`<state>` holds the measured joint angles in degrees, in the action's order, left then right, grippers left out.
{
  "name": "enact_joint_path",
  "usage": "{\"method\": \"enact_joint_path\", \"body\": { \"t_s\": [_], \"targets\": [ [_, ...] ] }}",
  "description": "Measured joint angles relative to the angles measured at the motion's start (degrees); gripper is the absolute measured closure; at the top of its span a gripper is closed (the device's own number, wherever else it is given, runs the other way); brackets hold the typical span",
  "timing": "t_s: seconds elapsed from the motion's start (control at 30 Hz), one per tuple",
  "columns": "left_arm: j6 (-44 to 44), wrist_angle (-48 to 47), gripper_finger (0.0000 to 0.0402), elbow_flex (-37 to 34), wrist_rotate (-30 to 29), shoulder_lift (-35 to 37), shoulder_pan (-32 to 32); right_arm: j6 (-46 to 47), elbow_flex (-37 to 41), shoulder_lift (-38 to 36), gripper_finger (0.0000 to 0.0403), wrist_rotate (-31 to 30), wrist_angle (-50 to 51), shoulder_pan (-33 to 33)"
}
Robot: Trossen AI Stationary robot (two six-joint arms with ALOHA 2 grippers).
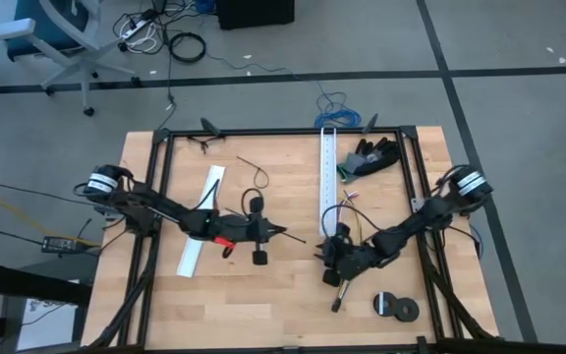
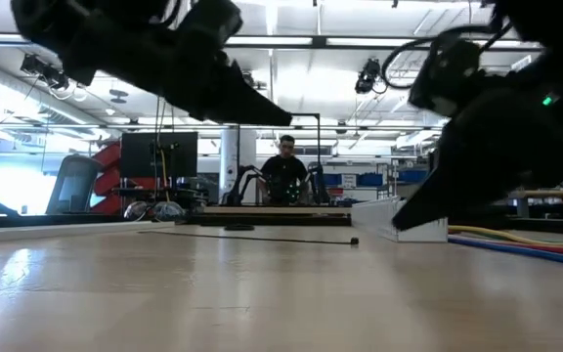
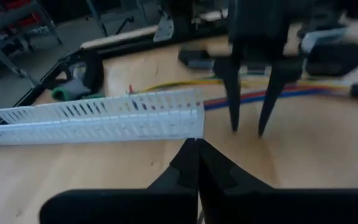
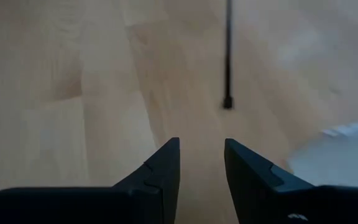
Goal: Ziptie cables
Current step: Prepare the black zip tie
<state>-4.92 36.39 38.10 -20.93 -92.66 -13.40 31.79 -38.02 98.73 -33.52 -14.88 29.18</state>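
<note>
Right wrist view: right claw (image 4: 202,163) narrowly parted, empty, short of thin ziptie (image 4: 229,56); flat strip could slip. Left claw (image 3: 197,163) closed.

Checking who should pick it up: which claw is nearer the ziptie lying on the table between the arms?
Right, as far as I can tell. The right claw, open, points at the ziptie head just ahead. The left claw, shut, hovers well above the strip.

Robotics lab or workshop, by the look of it: wooden workbench (image 1: 283,295) in a black metal frame, grey floor strewn with cables and a power strip (image 1: 138,32), office chair (image 1: 52,39), ceiling strip lights, monitor (image 2: 158,154), person (image 2: 286,168) standing at a far bench.
</note>
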Motion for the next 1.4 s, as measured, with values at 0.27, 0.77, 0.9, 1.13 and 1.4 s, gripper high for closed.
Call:
{"method": "enact_joint_path", "body": {
  "t_s": [0.27, 0.77, 0.9, 1.13, 1.4],
  "targets": [
    [2.61, 1.11, 0.0394, -2.47, 0.04, 0.21, -1.28, -2.88, -0.07, 7.56, 0.0288, -0.24, -8.99, -4.6],
    [3.96, -1.96, 0.0392, -2.47, 0.15, 0.21, -1.37, -11.6, 0.0, 10.9, 0.0344, 1.51, -17.96, -8.03],
    [4.98, -2.02, 0.0392, -2.47, 0.16, 0.21, -1.37, -11.5, -0.34, 10.66, 0.0349, 0.72, -13.67, -8.61],
    [7.09, -4.34, 0.0392, -2.44, 0.17, 0.21, -1.37, -10.47, -0.24, 8.83, 0.0351, -1.06, -9.35, -8.67],
    [10.11, -5.71, 0.0392, -2.44, 0.17, 0.19, -1.37, -4.6, 0.04, 3.43, 0.0359, 0.35, 1.26, -7.52]
  ]
}}
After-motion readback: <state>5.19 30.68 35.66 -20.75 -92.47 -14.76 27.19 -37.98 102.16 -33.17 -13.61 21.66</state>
